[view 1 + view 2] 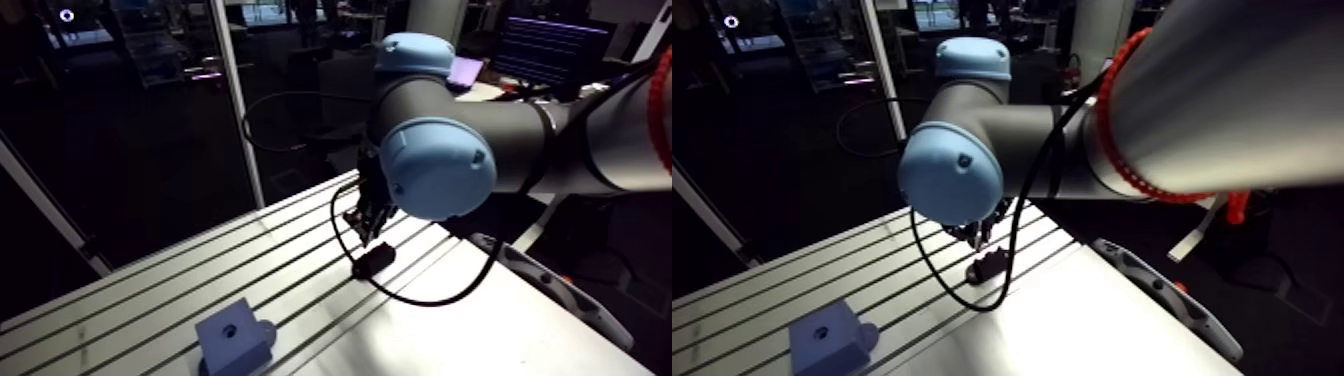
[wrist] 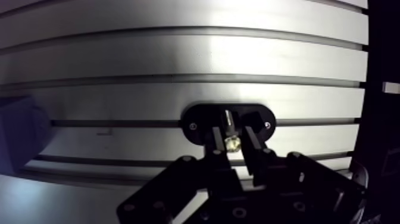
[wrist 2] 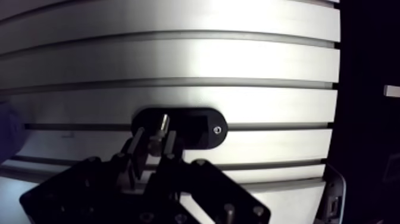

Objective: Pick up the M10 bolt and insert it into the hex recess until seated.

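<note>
Bench (image 1: 500, 320): slotted aluminium, with the grooves running from near left to far right. The near right part is smooth plate.

Arm (image 1: 440, 165): the elbow with its light-blue cap fills the middle of the arm view. The wrist drops behind it toward the far middle of the bench.

Blue block (image 1: 235, 345): sits on the near left of the bench, well apart from the pincer. There is a small recess (image 1: 230, 328) in its top face, too small to tell its shape. Nothing is in it.

Black oval holder (image 2: 199, 119): lies flat across one groove, farther back and to the right of the block. It has one screw (image 2: 267, 125) near each end.

Pincer (image 2: 234, 138): directly over the middle of the holder and low to it. It is drawn in narrow, with the fingers (image 2: 253, 146) closed on either side of the bolt head.

M10 bolt (image 2: 229, 128): held between the fingertips over the holder's centre, head toward the wrist and shank pointing down at the holder. Cannot tell whether the shank tip is clear of the holder or touching it.
</note>
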Action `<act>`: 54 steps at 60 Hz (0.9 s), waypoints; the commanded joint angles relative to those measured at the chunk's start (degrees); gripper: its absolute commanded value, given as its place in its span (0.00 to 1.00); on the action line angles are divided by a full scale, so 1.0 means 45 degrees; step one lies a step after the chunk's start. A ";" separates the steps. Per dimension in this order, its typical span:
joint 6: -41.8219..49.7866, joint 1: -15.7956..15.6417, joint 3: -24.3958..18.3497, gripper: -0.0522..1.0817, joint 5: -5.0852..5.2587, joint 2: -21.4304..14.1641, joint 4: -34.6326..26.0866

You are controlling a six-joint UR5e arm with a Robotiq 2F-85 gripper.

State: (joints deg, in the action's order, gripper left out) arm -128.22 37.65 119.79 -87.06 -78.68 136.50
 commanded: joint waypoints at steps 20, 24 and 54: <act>0.2320 -0.1509 -0.2226 0.68 -0.0448 -0.1211 -0.4317; 0.3180 -0.2305 -0.2972 0.68 -0.1532 -0.1271 -0.5643; 0.6146 -0.5552 -0.5724 0.68 -0.1916 -0.0766 -0.9757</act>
State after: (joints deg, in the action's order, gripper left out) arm -110.48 23.59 102.27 -94.28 -83.67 104.33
